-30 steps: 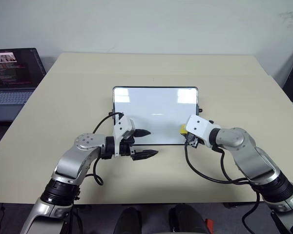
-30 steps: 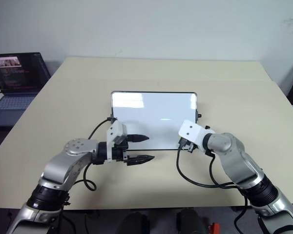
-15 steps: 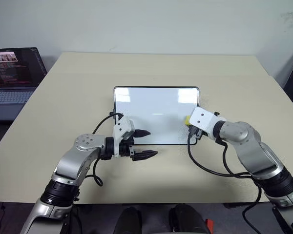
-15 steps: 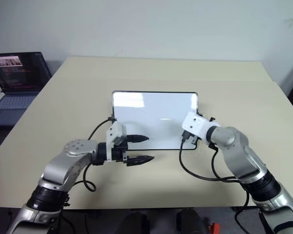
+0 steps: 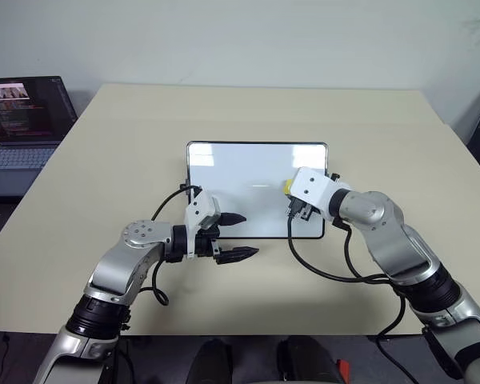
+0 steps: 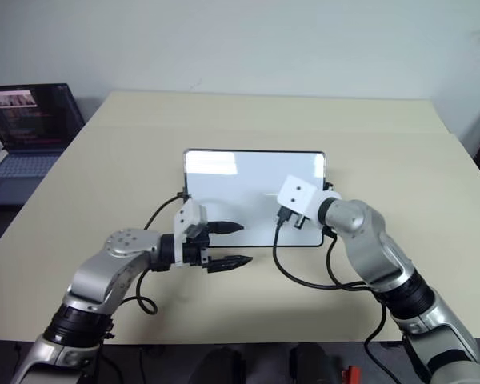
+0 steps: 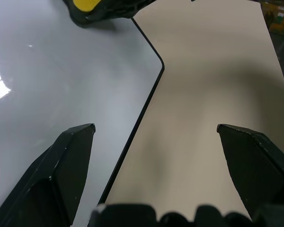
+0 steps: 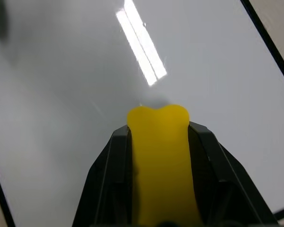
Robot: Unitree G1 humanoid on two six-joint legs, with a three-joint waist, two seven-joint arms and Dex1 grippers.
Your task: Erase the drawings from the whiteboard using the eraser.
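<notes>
I am squeezing the eraser (image 8: 159, 161) tight in my right gripper (image 5: 298, 198), with the whiteboard (image 5: 240, 172) right under its yellow tip. My left gripper (image 5: 234, 235) is hanging wide open, holding nothing, over the board's near edge. I see no red drawings. Pushing too hard could slide the board.

Both arms are built of rounded silver-grey metal segments, with ribbed black collars at the lower forearm joints. A round grey joint cap on the left arm carries a ring of small screws. Each wrist ends in a white angular housing; the right one shows two small dark dots. Loose black cables loop from each wrist back along the forearm. The left claw (image 5: 234, 236) has two black, tapered, pointed fingers. The right claw (image 8: 158, 142) has black, broad-shouldered fingers.
</notes>
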